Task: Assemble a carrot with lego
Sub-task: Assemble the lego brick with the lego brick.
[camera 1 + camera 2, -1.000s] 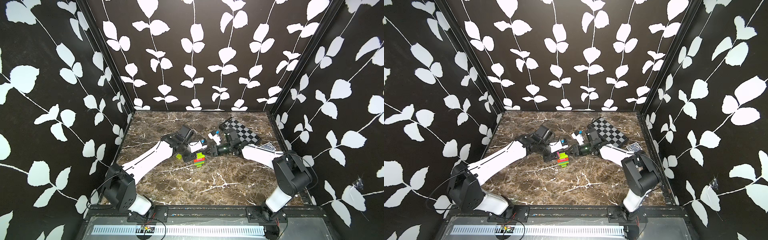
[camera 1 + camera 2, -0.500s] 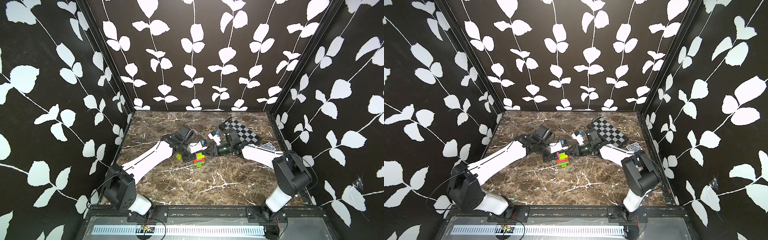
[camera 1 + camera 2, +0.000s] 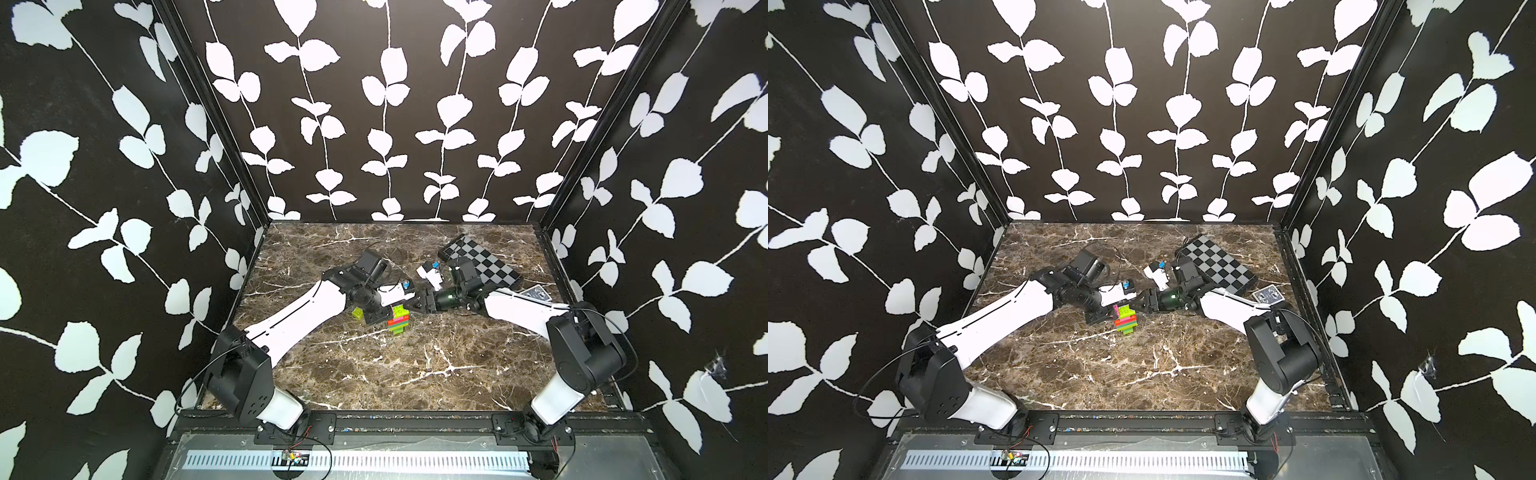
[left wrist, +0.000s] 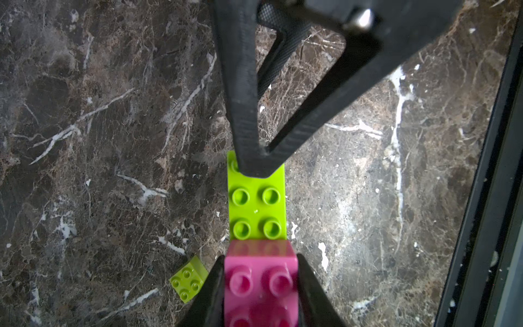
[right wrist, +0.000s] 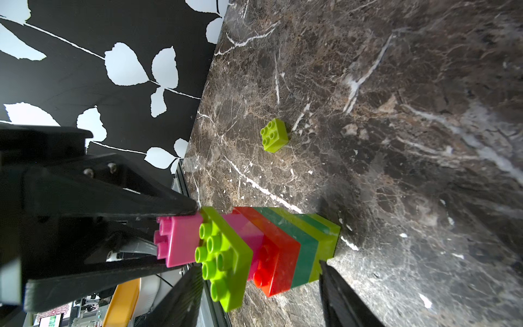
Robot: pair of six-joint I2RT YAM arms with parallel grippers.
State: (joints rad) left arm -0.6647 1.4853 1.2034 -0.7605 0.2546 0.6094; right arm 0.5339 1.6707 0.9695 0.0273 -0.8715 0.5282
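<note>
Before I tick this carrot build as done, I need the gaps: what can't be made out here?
Left wrist view: on the carrot, lime and pink bricks hide the striped layers; the bottom edge cuts the pink one.
Both top views: layers too small to count; the left gripper covers most of the pink end.
A top view: the loose lime brick sits partly behind that gripper.

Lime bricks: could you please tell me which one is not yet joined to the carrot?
The small four-stud lime brick lying alone on the table, apart from the carrot; the other lime bricks are all pressed into that stack.
</note>
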